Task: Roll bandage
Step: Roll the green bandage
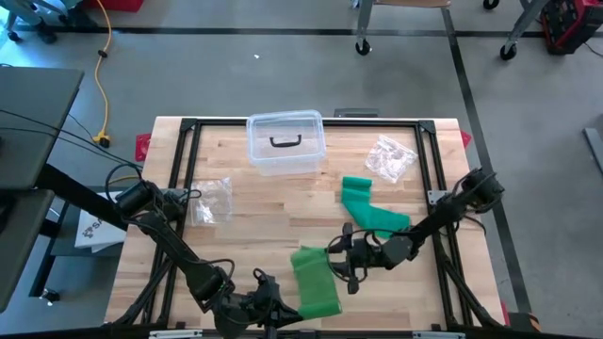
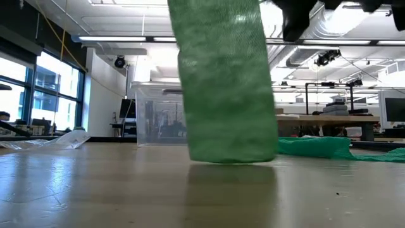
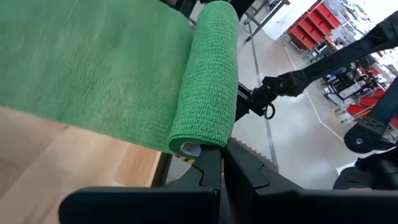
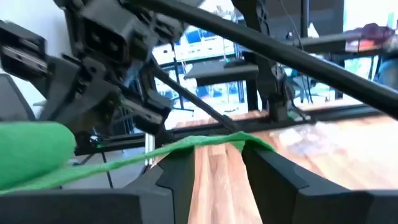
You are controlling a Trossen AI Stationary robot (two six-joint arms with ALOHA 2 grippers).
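A green bandage is held in the air near the table's front edge. Its rolled part (image 1: 318,299) (image 3: 208,81) is at my left gripper (image 1: 280,309) (image 3: 222,165), which is shut at the roll's end. From the roll a flat strip (image 1: 309,262) runs toward my right gripper (image 1: 341,259) (image 4: 217,162), whose fingers stand apart at the strip's edge. A separate teal bandage lies crumpled on the wood behind the right gripper. In the low view the green band (image 2: 224,82) hangs upright, its lower edge near the table. My left gripper is shut on the roll's near end (image 3: 189,147), where a pale core shows. The fingers come nearly level along the roll's axis, and the roll stretches away from them. My right gripper has the strip's edge (image 4: 211,142) lying across both fingertips (image 4: 183,158). The fingers come level from the table's right, and the strip runs stretched toward the roll.
A clear lidded box (image 1: 285,141) stands at the far middle. Crumpled plastic wrappers lie at the far right (image 1: 391,158) and at the left (image 1: 212,200). A black frame (image 1: 188,127) borders the wooden top. Bare wood lies between the box and the bandage.
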